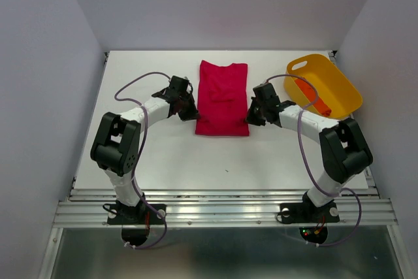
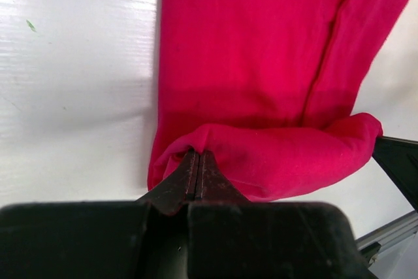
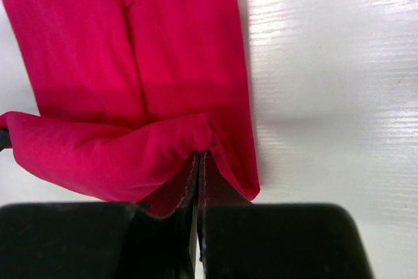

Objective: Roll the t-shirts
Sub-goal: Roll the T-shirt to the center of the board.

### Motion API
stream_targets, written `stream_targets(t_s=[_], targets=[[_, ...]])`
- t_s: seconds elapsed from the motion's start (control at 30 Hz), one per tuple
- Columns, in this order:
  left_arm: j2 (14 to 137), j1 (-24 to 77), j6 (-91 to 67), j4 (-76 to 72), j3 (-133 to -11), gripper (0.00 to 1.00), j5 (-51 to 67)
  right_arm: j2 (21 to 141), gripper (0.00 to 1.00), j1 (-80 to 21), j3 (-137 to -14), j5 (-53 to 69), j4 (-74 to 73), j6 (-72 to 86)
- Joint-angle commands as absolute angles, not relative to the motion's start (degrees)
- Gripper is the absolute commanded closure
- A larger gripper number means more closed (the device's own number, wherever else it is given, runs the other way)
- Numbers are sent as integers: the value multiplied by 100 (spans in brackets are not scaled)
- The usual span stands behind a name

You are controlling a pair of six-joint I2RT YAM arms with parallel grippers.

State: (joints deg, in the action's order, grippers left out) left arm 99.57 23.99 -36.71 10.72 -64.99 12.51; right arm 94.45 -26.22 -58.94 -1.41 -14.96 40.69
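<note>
The crimson-red t-shirt (image 1: 223, 96) lies folded into a long strip on the white table, its near hem lifted and curled over. My left gripper (image 1: 190, 113) is shut on the hem's left corner, seen in the left wrist view (image 2: 198, 155) where the red cloth (image 2: 274, 83) bulges into a low roll. My right gripper (image 1: 252, 117) is shut on the hem's right corner, seen in the right wrist view (image 3: 199, 156) with the same red cloth (image 3: 130, 63). The orange t-shirt (image 1: 315, 98) is a compact bundle inside the yellow basket.
The yellow plastic basket (image 1: 336, 83) stands tilted at the back right of the table. White walls close in the back and both sides. A metal rail (image 1: 222, 210) runs along the table's near edge by the arm bases.
</note>
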Motion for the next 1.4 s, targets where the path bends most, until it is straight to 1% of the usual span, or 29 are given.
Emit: stream_targets(t_s=[0.0,0.23,0.27,0.33,0.37,0.43,0.47,0.53,0.57,0.63,0.67,0.7,0.77,0.8,0.83,0.87,0.9,0.93,0.97,1.03,1.07,1.1,1.17,1.37], targets=[[10116,2285,-3419,1178,-6881,100,1152,9667,99,-2522,-6240,-386,-1424,3999],[10406,2215,-3217,1362,-7145,100,1020,10028,99,-2522,-6407,-527,-1424,4034],[10441,2215,-3191,1371,-7180,97,1020,10046,99,-2522,-6416,-545,-1415,4043],[10503,2215,-3103,1476,-7242,88,1002,10063,99,-2522,-6416,-580,-1424,4060],[10512,2206,-3050,1520,-7320,78,958,10046,98,-2522,-6416,-624,-1424,4078],[10477,2206,-3006,1608,-7365,69,906,9985,93,-2522,-6398,-650,-1424,4078],[10390,2206,-2988,1634,-7391,57,870,9906,91,-2522,-6390,-668,-1433,4069],[10214,2206,-2953,1731,-7427,45,739,9792,82,-2522,-6381,-703,-1494,4043],[10161,2206,-2944,1784,-7488,36,651,9661,74,-2522,-6390,-738,-1572,4034],[9933,2215,-2944,1889,-7506,34,431,9502,68,-2522,-6355,-765,-1608,3964],[9853,2224,-2944,1916,-7488,34,291,9327,64,-2522,-6311,-765,-1643,3929],[9766,2224,-2962,1925,-7471,35,255,9247,61,-2522,-6293,-773,-1670,3929],[9519,2241,-2988,1899,-7331,40,229,9097,58,-2522,-6267,-817,-1757,3903],[9440,2267,-3014,1890,-7278,44,211,8966,58,-2522,-6240,-835,-1775,3894],[9318,2320,-3032,1829,-7216,59,228,8930,59,-2583,-6240,-852,-1784,3876],[9264,2346,-3067,1785,-7094,67,342,8904,61,-2680,-6275,-844,-1810,3841],[9203,2381,-3093,1654,-7023,85,421,8912,63,-2750,-6301,-835,-1811,3823],[9202,2408,-3129,1583,-6962,85,526,8956,65,-2812,-6345,-809,-1819,3815],[9211,2478,-3164,1521,-6865,100,632,8991,72,-2934,-6389,-800,-1828,3806],[9281,2583,-3260,1450,-6820,100,799,9148,79,-2936,-6468,-712,-1811,3841],[9377,2627,-3287,1433,-6803,100,809,9184,86,-2936,-6469,-555,-1715,3858],[9421,2715,-3339,1407,-6785,100,809,9228,87,-2936,-6469,-528,-1679,3937],[9527,2751,-3384,1231,-6707,100,878,9421,90,-2936,-6539,-492,-1600,3981],[10098,2725,-3287,1028,-6960,100,791,10115,92,-2874,-6916,-597,-1582,3894]])
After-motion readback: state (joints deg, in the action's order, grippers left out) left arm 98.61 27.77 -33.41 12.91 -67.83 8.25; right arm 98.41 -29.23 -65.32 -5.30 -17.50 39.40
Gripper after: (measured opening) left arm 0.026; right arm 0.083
